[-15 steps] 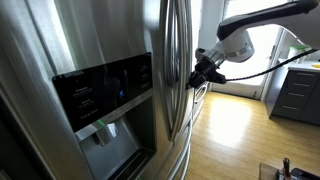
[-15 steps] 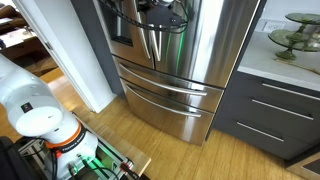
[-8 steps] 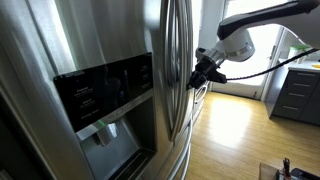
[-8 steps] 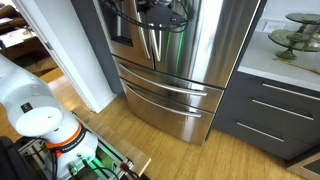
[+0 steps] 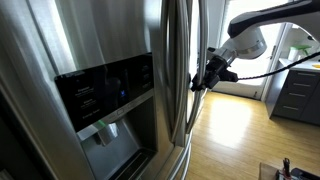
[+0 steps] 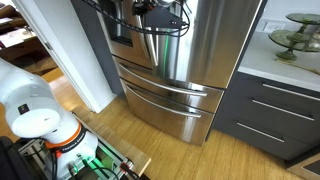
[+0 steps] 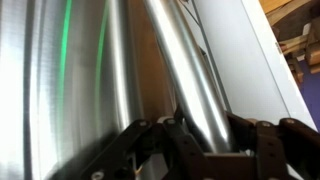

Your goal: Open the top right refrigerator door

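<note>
Grasp apparently made, with the jaws of the gripper (image 5: 201, 81) closed around the curved bar handle (image 7: 192, 85) of the top right refrigerator door (image 6: 215, 40), just beside the dispenser door (image 5: 90, 35); left to do, judging by the near-shut panel, nearly the whole outward swing.

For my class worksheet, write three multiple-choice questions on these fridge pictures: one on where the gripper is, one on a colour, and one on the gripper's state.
1. Where is the gripper?
A on the floor
B at the bar handle of the top right refrigerator door
C inside a cupboard

2. What colour is the dispenser panel?
A white
B red
C black

3. What are the gripper's fingers doing?
A closed around the bar handle
B spread wide in free air
C holding a cup

Key:
1 B: an exterior view shows it at the handle.
2 C: the panel is dark against the steel.
3 A: the wrist view shows the bar between them.
</note>
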